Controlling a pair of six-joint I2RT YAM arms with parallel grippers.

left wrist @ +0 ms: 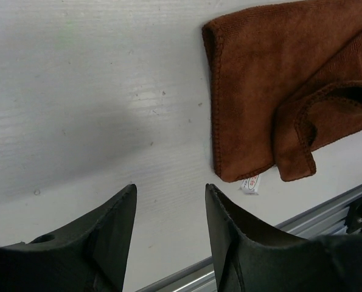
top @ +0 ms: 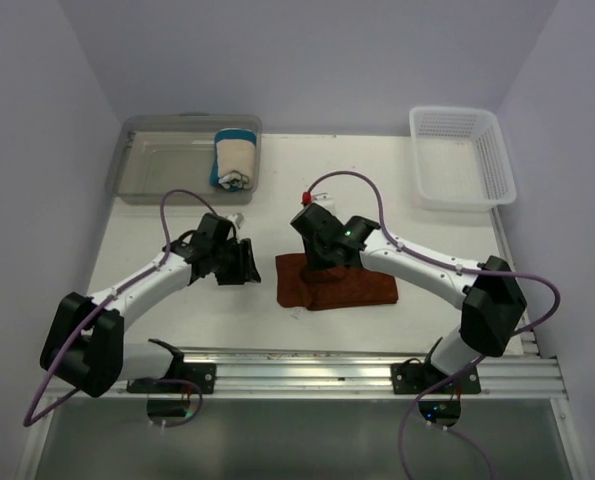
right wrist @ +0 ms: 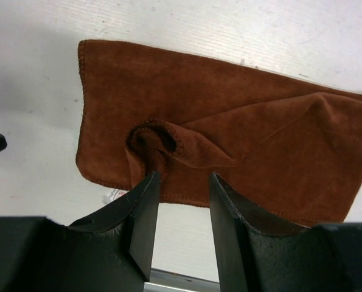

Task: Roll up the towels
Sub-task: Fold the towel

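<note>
The rust-brown towel (top: 362, 290) lies on the white table's middle, folded into a wide strip. One corner is curled up at its near left (right wrist: 153, 137). My right gripper (top: 322, 262) hovers over the towel's left part, open (right wrist: 184, 176), with bare table showing between its fingers; the left fingertip (right wrist: 149, 182) is right by the curl. My left gripper (top: 245, 264) sits just left of the towel, open (left wrist: 170, 190) and empty over the table, with the brown towel (left wrist: 260, 91) ahead to its right. The cream towel with blue edges (top: 235, 158) lies rolled in the clear bin.
The clear plastic bin (top: 147, 170) stands at the back left and the white mesh basket (top: 462, 160) at the back right. A metal rail (top: 357, 365) runs along the near edge. A small white tag (left wrist: 250, 184) sticks out from the brown towel's corner.
</note>
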